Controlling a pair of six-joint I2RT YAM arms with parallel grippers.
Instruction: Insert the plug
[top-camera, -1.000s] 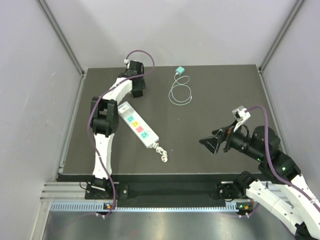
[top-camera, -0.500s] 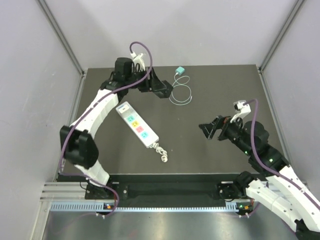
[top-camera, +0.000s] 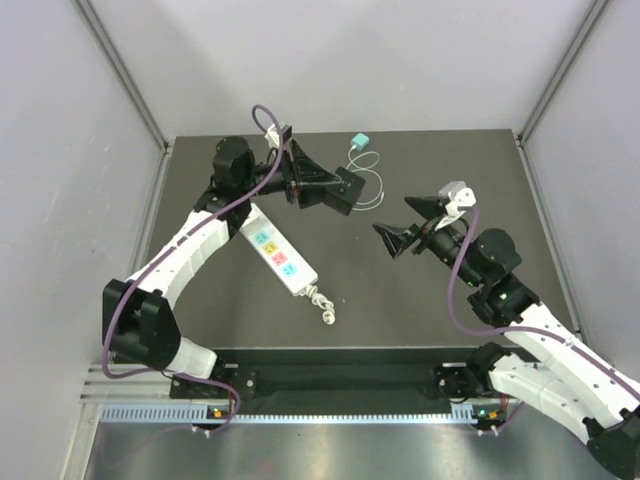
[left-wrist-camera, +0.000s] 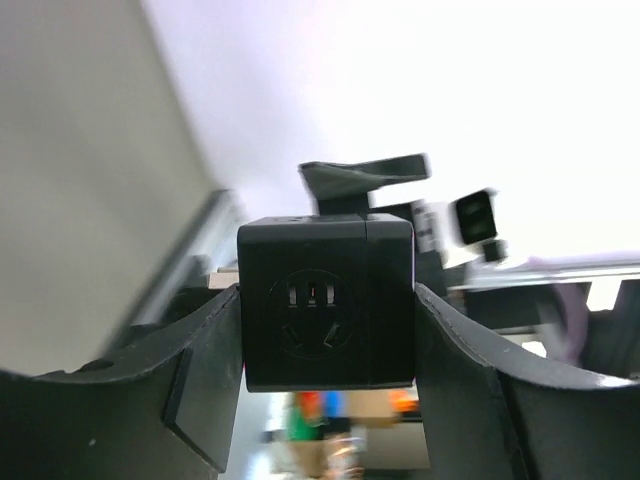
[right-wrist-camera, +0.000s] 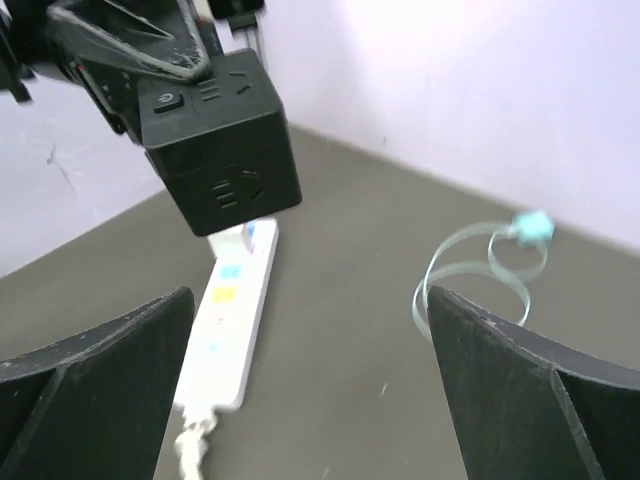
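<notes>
My left gripper is shut on a black cube adapter, held in the air above the back middle of the mat. In the left wrist view the cube sits clamped between both fingers, a socket face toward the camera. My right gripper is open and empty, a short way right of the cube and facing it. The right wrist view shows the cube at upper left. A white power strip with coloured sockets lies on the mat, also in the right wrist view.
A teal plug with a coiled pale cable lies at the back of the mat, and shows in the right wrist view. The strip's curled white cord lies near the front. Grey walls enclose the dark mat.
My left arm has swung from the back left toward the middle, carrying the black cube. My right gripper has moved up and left toward the cube.
</notes>
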